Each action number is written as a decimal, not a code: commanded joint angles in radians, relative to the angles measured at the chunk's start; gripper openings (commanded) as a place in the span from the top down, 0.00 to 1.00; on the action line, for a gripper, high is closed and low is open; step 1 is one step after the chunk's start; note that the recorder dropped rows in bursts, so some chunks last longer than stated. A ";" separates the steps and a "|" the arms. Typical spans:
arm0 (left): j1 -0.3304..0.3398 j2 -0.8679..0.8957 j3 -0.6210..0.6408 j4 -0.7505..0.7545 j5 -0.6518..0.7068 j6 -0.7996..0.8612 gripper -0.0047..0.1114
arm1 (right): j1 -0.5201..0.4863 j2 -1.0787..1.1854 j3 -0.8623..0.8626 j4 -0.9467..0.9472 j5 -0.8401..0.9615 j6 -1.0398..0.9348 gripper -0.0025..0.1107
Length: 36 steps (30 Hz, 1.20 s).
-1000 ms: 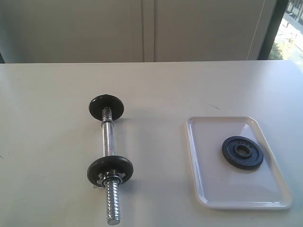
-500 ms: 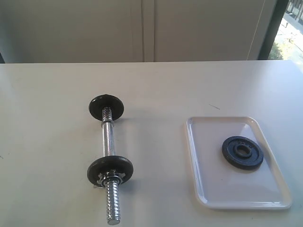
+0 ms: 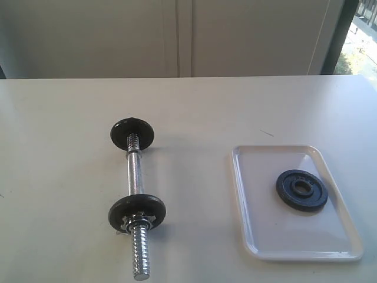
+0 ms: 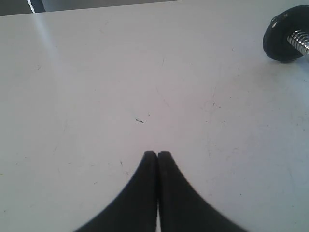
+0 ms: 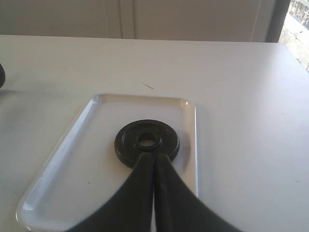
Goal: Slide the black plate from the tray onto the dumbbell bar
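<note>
Exterior view, and we have a wide white table (image 3: 59, 147), matte and lightly scuffed, with pale wall panels (image 3: 247, 35) along the far side and a sliver of bright window (image 3: 364, 35) at the far right. On the left lies the dumbbell bar (image 3: 135, 174), chrome, running near to far. It carries a black disc (image 3: 132, 134) at its far end and a second disc (image 3: 136, 212) nearer, with a silver star nut (image 3: 136, 224) against it and bare thread poking toward the near edge. Over on the right is the tray (image 3: 265, 236), white, and the black plate (image 3: 301, 190) lies flat inside it, toward its right rim.

Right wrist view now: the right gripper (image 5: 153, 155) has its fingers pressed together, nothing between them, tips well short of the plate, only lining up with its near edge in this view. Hovering, not touching. The left gripper (image 4: 157, 154), likewise closed and empty, sits over bare table, well apart from the bar. Lettering on the plate's face is faint, embossed, too small to read.
</note>
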 commanded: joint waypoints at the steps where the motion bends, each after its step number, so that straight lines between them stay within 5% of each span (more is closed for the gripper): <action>1: 0.005 -0.004 0.002 -0.008 -0.005 0.000 0.96 | 0.003 -0.006 0.005 0.000 -0.003 -0.002 0.97; 14: 0.005 -0.004 0.002 -0.008 0.005 0.000 0.96 | 0.003 -0.006 0.005 0.000 -0.003 -0.002 0.97; 29: 0.005 -0.004 -0.293 -0.008 0.323 0.000 0.96 | 0.003 -0.006 0.005 0.000 -0.003 -0.002 0.97; 36: 0.005 -0.004 -0.358 -0.008 0.313 0.000 0.96 | 0.003 -0.006 0.005 0.000 -0.003 -0.002 0.97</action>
